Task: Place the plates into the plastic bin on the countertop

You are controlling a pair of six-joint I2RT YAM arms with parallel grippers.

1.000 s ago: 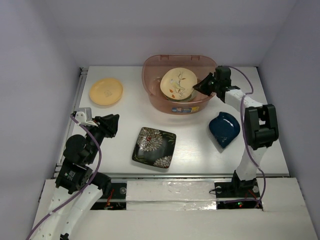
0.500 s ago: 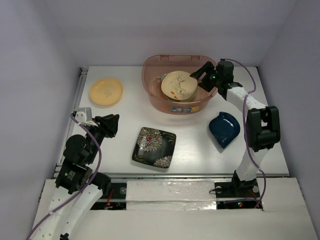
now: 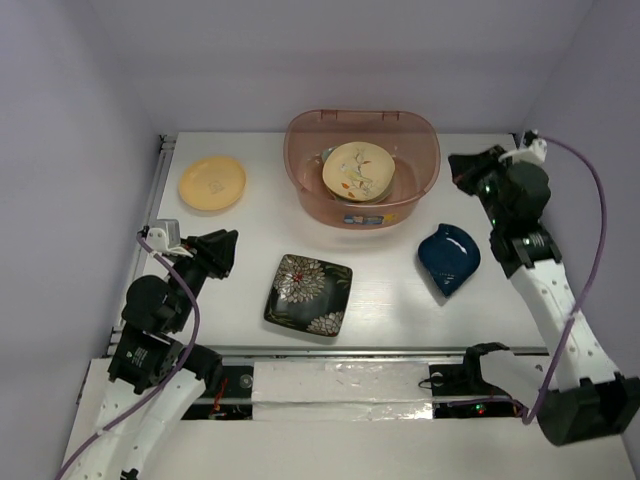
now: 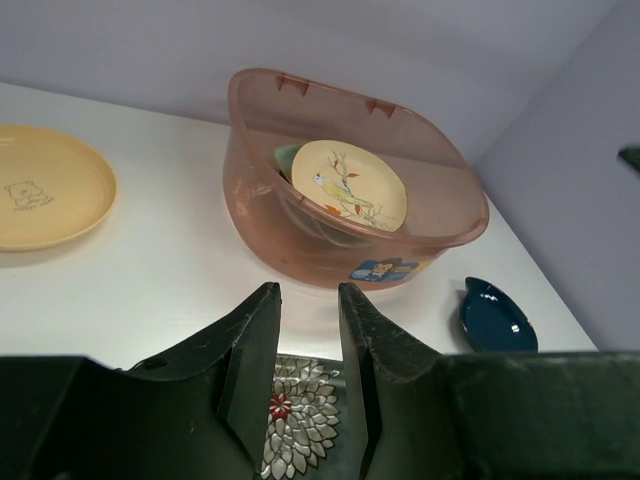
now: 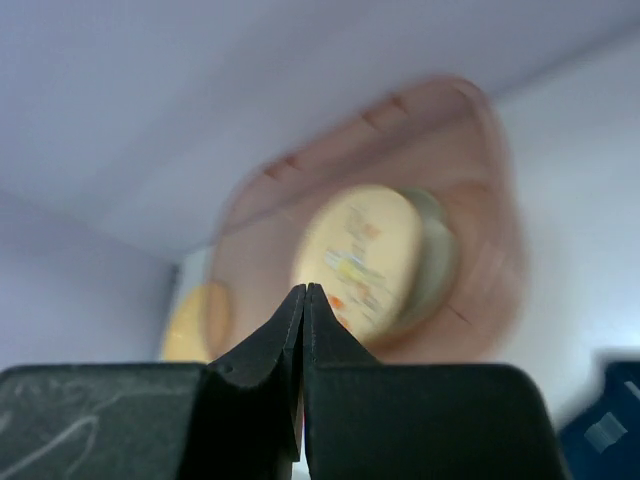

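Observation:
The pinkish plastic bin (image 3: pixel 362 114) stands at the back of the white countertop (image 3: pixel 250 225). Inside it a cream plate with a bird picture (image 3: pixel 357 169) leans on a pale green dish (image 3: pixel 325 155). A yellow-orange plate (image 3: pixel 212 182), a square black floral plate (image 3: pixel 308 293) and a dark blue leaf plate (image 3: pixel 449 257) lie on the countertop. My right gripper (image 3: pixel 460 168) hangs to the right of the bin, shut and holding nothing. My left gripper (image 3: pixel 228 250) is open and empty, left of the floral plate. The left wrist view shows that gripper (image 4: pixel 308 292) aimed at the bin (image 4: pixel 270 220).
A metal rail (image 3: pixel 155 200) runs along the countertop's left edge. Lilac walls close in the back and both sides. The right wrist view is blurred: the shut gripper (image 5: pixel 305 288) points at the bin (image 5: pixel 480 250), with the blue plate (image 5: pixel 605 430) at the lower right.
My right gripper opened, let the cream plate go into the bin, pulled back to the right and shut. The left arm has stayed put.

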